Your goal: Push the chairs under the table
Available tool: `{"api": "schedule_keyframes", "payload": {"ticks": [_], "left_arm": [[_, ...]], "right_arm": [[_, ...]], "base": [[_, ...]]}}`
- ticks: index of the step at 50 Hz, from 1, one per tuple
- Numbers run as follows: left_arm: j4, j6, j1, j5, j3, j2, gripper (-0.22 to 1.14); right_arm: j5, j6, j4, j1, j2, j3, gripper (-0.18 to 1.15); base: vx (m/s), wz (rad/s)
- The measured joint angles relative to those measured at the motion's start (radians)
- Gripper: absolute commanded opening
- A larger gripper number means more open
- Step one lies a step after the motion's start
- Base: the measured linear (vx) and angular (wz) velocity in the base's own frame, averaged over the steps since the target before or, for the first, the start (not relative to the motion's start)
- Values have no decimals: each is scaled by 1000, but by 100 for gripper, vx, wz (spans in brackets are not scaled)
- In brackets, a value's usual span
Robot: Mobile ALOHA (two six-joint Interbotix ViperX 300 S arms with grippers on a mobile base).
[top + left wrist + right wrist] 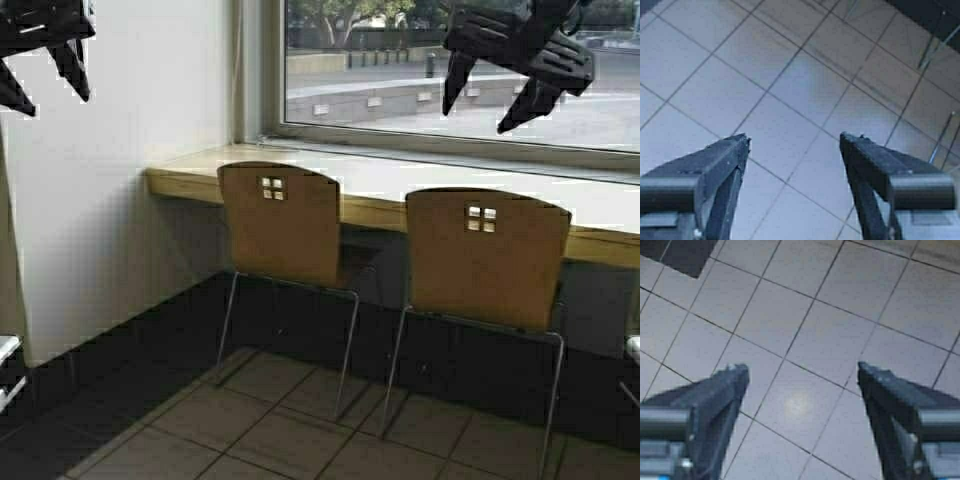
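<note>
Two chairs stand at the table (pixel 190 180), a long counter under the window (pixel 460 70): the left chair (pixel 280 225) has its backrest close against the table's front edge, and the right chair (pixel 487 255) sits about as close to it. Both grippers hang high, away from the table, the left gripper (pixel 792 145) and the right gripper (pixel 802 375) each with jaws spread wide and holding nothing, only floor tiles (pixel 805 85) beneath. A push placed off-centre on a backrest could twist a chair on its thin legs or tip it. The wall (pixel 110 170) leaves little room left of the table; the tiled floor before the chairs looks open.
</note>
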Motion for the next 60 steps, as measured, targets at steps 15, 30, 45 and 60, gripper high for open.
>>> {"api": "schedule_keyframes", "payload": {"ticks": [15,30,45,60], "left_arm": [[2,3,0,2,0,6,90],[2,-2,0,9,0,15,89],[-3,-3,-3,18,0,37,89],[-31,-5,-3,40,0,72,90]], "right_arm": [[14,2,12,0,6,-5,98],[21,3,14,-2,9,-5,98],[23,3,15,-8,21,-5,98],[26,3,15,-6,35,-5,98]], "base": [[-20,-32],[-11,-47],[-7,-49],[-4,-34]]}}
